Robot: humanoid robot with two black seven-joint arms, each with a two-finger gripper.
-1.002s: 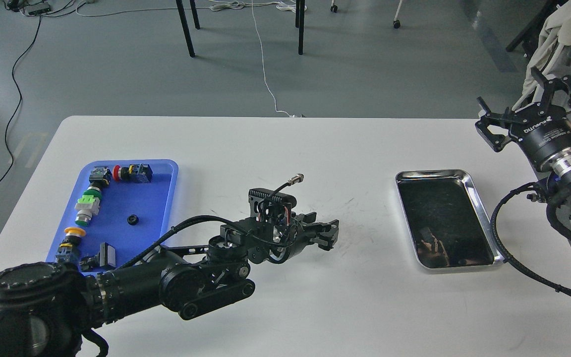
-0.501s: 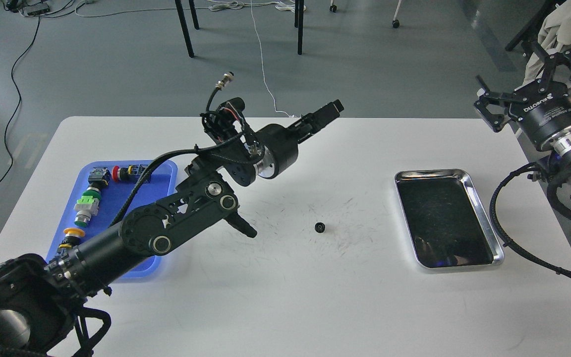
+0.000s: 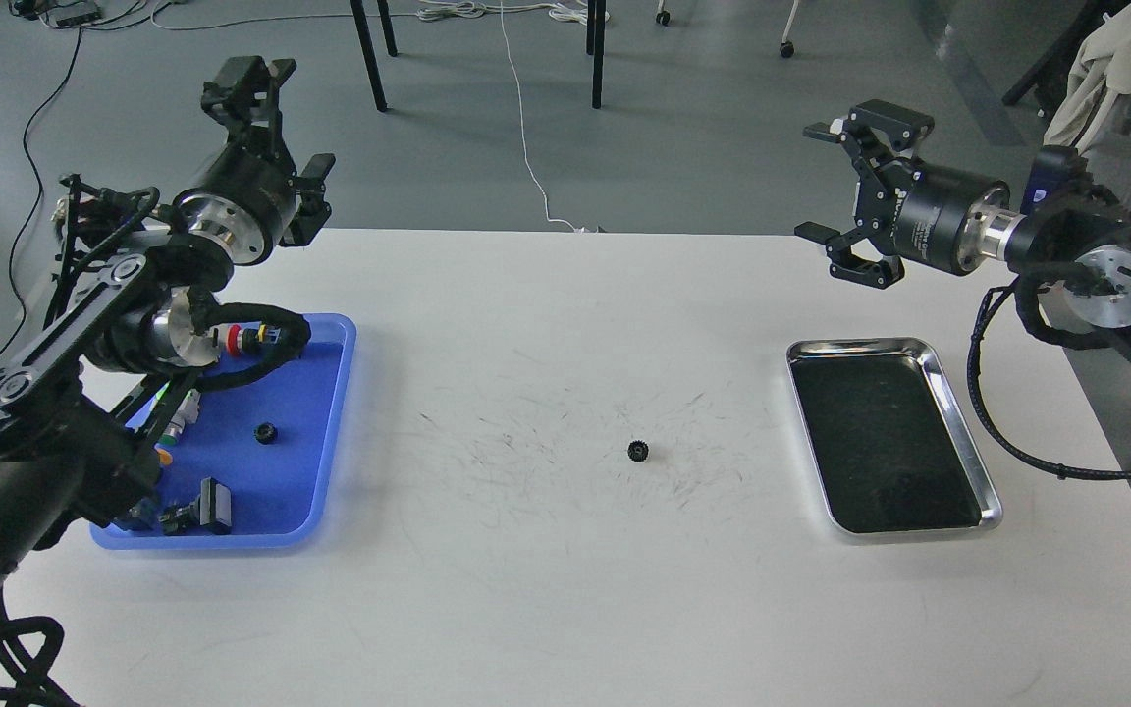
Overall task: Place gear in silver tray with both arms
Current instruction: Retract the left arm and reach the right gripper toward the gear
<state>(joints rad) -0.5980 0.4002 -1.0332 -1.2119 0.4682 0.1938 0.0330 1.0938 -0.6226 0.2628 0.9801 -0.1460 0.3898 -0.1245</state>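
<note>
A small black gear (image 3: 637,451) lies by itself on the white table (image 3: 565,609), a little below the middle of the frame, among faint scuff marks. To its right, well apart from it, sits the silver tray (image 3: 970,462) with its dark shiny bottom bare. At the upper right of the frame the right hand (image 3: 845,191) hangs above the table's far edge, its fingers spread wide and holding nothing. At the upper left the left hand (image 3: 249,79) is lifted high over the floor beyond the table, pointing up and away; its fingers are dark there, and they are spread wide apart. Under that arm, at the left of the frame, a blue tray (image 3: 330,432) holds a second small black gear (image 3: 264,432) and several coloured switch parts.
</note>
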